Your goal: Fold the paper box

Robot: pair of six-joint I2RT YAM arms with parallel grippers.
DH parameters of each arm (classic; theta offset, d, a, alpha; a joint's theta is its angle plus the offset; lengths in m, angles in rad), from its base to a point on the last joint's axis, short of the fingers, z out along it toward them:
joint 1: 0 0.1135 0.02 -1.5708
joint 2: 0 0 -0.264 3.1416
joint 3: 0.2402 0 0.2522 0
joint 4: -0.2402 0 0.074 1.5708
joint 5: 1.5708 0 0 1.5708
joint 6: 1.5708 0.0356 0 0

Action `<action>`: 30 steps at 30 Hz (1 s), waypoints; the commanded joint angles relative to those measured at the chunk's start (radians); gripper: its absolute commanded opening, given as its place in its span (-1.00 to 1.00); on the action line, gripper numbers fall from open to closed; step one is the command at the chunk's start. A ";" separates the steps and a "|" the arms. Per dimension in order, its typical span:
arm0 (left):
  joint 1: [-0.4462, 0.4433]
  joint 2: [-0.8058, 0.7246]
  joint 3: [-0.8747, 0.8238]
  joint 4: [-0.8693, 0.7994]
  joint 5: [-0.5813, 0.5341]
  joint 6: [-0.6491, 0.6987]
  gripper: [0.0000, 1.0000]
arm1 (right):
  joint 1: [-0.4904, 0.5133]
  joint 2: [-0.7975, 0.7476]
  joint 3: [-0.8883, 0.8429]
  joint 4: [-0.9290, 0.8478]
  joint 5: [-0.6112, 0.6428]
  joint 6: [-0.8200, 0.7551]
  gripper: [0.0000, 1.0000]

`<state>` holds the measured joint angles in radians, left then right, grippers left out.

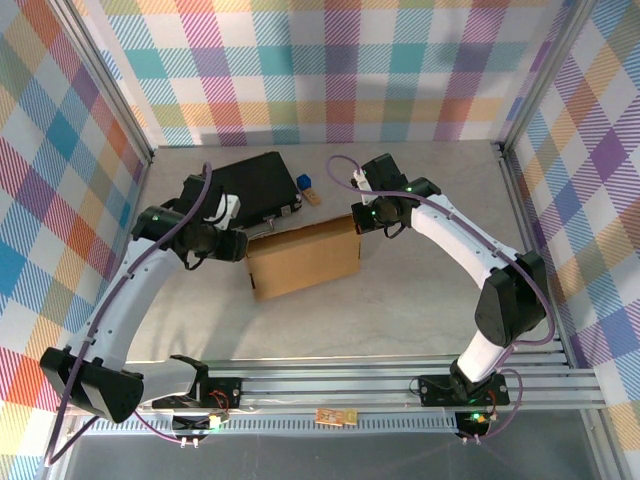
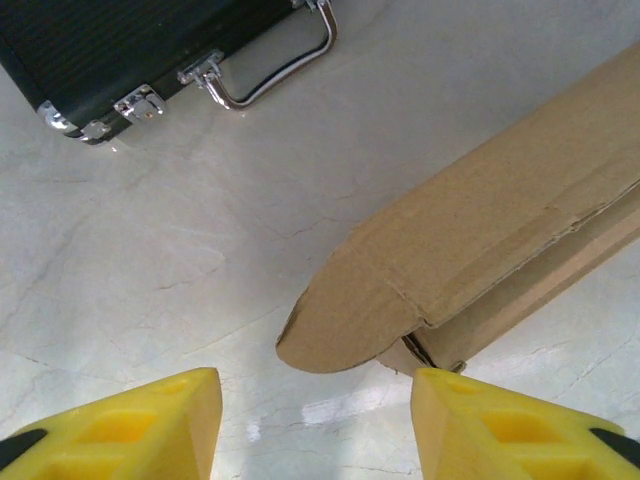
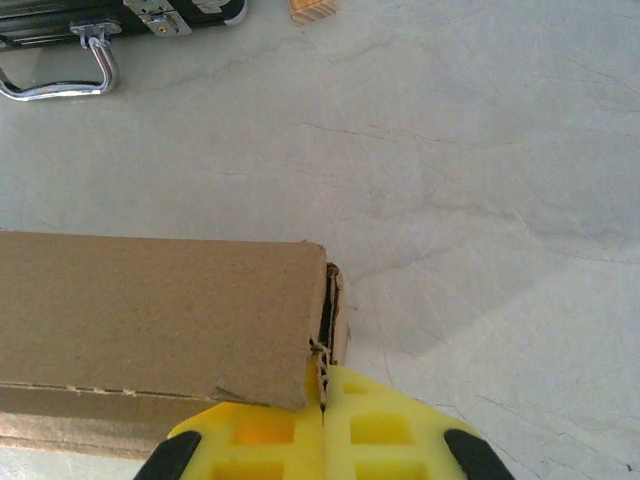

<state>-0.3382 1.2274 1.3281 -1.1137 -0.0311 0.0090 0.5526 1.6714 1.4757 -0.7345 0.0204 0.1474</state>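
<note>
Right wrist: right gripper [image 3: 322,425] clamped the paper box [image 3: 150,300] corner.
Left gripper [image 2: 315,425] gaped empty; the twelve-o'clock flap [image 2: 350,310] wanted a square push.

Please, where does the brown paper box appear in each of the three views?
Top external: paper box at the centre of the table.
Left wrist: paper box at right, its rounded flap toward the middle.
Right wrist: paper box at lower left, corner pinched in the right claw.
Shared landmark: the black case with metal handle.
</note>
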 commanded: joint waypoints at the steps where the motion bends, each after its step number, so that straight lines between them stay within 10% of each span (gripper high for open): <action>1: -0.012 0.003 -0.016 0.038 0.013 0.028 -0.04 | -0.003 0.028 -0.006 -0.115 -0.016 -0.015 -1.00; 30: -0.013 0.059 -0.046 0.102 -0.021 0.016 -0.50 | -0.005 0.022 -0.001 -0.120 -0.030 -0.008 -1.00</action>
<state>-0.3401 1.2751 1.2476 -1.0306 -0.0467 0.0231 0.5507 1.6714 1.4757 -0.7357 0.0051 0.1478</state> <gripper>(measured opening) 0.263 0.042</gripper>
